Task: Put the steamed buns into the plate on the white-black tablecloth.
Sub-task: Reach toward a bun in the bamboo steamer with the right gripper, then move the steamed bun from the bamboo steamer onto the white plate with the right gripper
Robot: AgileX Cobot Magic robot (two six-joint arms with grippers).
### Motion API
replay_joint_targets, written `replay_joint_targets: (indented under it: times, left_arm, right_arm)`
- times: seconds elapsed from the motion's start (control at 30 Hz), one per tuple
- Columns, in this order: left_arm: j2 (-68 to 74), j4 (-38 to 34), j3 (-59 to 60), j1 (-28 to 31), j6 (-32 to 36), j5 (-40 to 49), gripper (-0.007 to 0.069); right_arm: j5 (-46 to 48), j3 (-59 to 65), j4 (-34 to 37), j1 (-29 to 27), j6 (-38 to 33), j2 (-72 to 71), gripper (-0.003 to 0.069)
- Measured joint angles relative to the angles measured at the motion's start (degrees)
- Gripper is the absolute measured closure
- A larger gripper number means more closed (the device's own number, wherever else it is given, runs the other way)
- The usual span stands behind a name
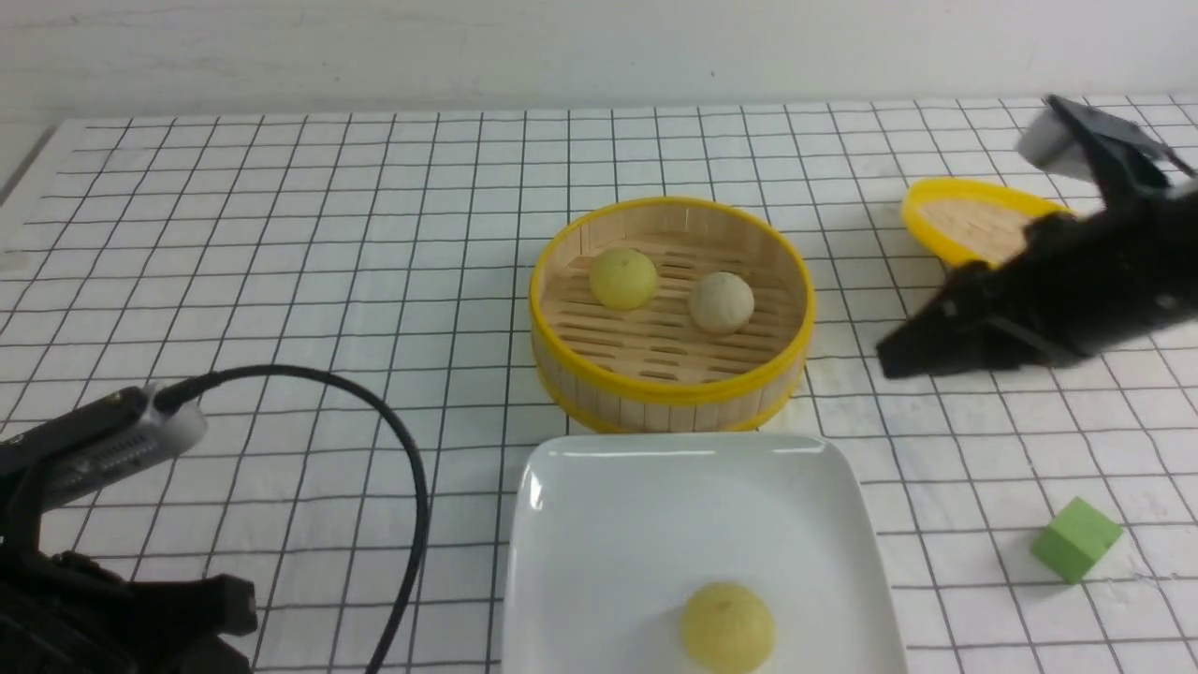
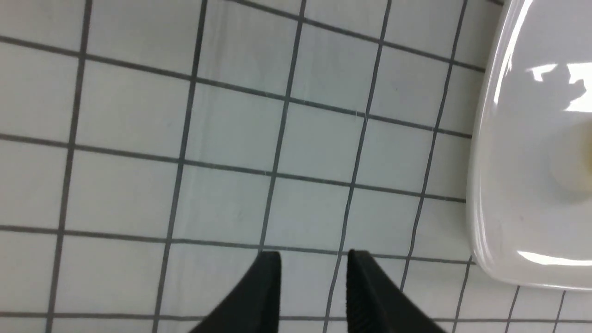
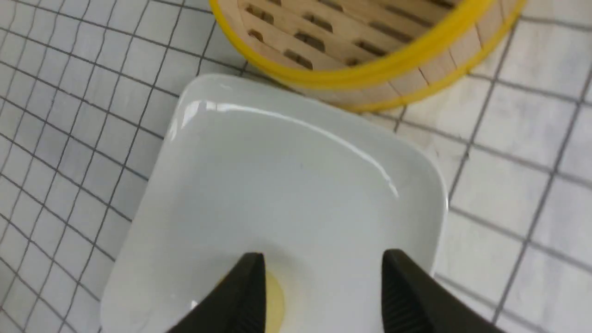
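Over by the steamer basket (image 1: 669, 395) | my right gripper (image 3: 323, 273)'s wide, left (image 2: 313, 259) partly open, both empty, probably kept clear between bun grabs

Open gripper (image 3: 323, 273) above the white plate (image 3: 296, 185), yellow bun (image 3: 274, 298) inside, yellow-rimmed basket (image 3: 370, 76) beside.

A round, yellow-rimmed bamboo steamer basket (image 1: 669, 388) sits near a yellow-rimmed woven lid (image 1: 973, 217); a green cube (image 1: 1076, 540) lies well apart from both.
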Motion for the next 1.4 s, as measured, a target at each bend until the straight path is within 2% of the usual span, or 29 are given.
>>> replay_joint_targets:
  times: [0.03, 0.17, 0.37, 0.53, 0.67, 0.73, 0.77, 0.8, 0.87, 1.07, 1.13, 1.23, 1.33, 1.37, 1.4]
  left_arm:
    - [0.00, -0.05, 0.00, 0.00, 0.00, -0.32, 0.0352]
    - [0.00, -0.19, 0.00, 0.00, 0.00, -0.57, 0.0320]
    - [0.00, -0.46, 0.00, 0.00, 0.00, -1.06, 0.0318]
    - [0.00, -0.46, 0.00, 0.00, 0.00, -2.98, 0.0318]
    - [0.00, -0.52, 0.00, 0.00, 0.00, -5.05, 0.0318]
    - [0.00, -0.52, 0.00, 0.00, 0.00, -5.89, 0.0318]
    - [0.00, -0.52, 0.00, 0.00, 0.00, -5.89, 0.0318]
    - [0.00, -0.52, 0.00, 0.00, 0.00, -6.04, 0.0318]
    - [0.00, -0.52, 0.00, 0.00, 0.00, -6.11, 0.0318]
    - [0.00, -0.52, 0.00, 0.00, 0.00, -6.30, 0.0322]
    - [0.00, -0.38, 0.00, 0.00, 0.00, -6.30, 0.0322]
    - [0.00, -0.18, 0.00, 0.00, 0.00, -6.85, 0.0322]
    - [0.00, -0.18, 0.00, 0.00, 0.00, -7.06, 0.0322]
    - [0.00, -0.18, 0.00, 0.00, 0.00, -7.12, 0.0322]
    - [0.00, -0.18, 0.00, 0.00, 0.00, -7.12, 0.0322]
  right_arm:
    - [-0.65, -3.46, -1.29, 1.09, 0.00, 3.11, 0.0274]
    - [-2.68, -14.13, -7.32, 4.19, 1.71, 12.57, 0.0256]
    - [-4.53, -27.97, -15.76, 7.17, 4.41, 26.69, 0.0255]
    - [-8.90, -34.14, -18.36, 8.57, 5.33, 34.93, 0.0263]
    - [-11.00, -35.52, -19.56, 8.58, 6.66, 38.00, 0.0339]
    - [-10.46, -35.92, -19.81, 8.58, 7.23, 38.22, 0.0462]
    - [-10.05, -36.02, -19.81, 8.58, 7.22, 38.19, 0.0488]
    - [-8.46, -36.34, -19.87, 8.58, 7.55, 37.59, 0.0580]
    - [-5.83, -36.40, -20.06, 8.58, 8.73, 35.88, 0.0636]
    - [11.82, -34.93, -20.31, 8.58, 13.44, 21.25, 0.0635]
    - [13.94, -31.32, -19.76, 9.12, 14.90, 17.05, 0.0635]
    - [11.89, -19.60, -19.39, 12.10, 15.89, 10.20, 0.0635]
    - [6.33, -9.45, -19.09, 15.56, 16.23, 8.36, 0.0630]
    - [0.54, -3.77, -18.98, 17.66, 16.38, 8.29, 0.0621]
    - [-0.11, -3.14, -18.97, 17.88, 16.50, 8.29, 0.0619]
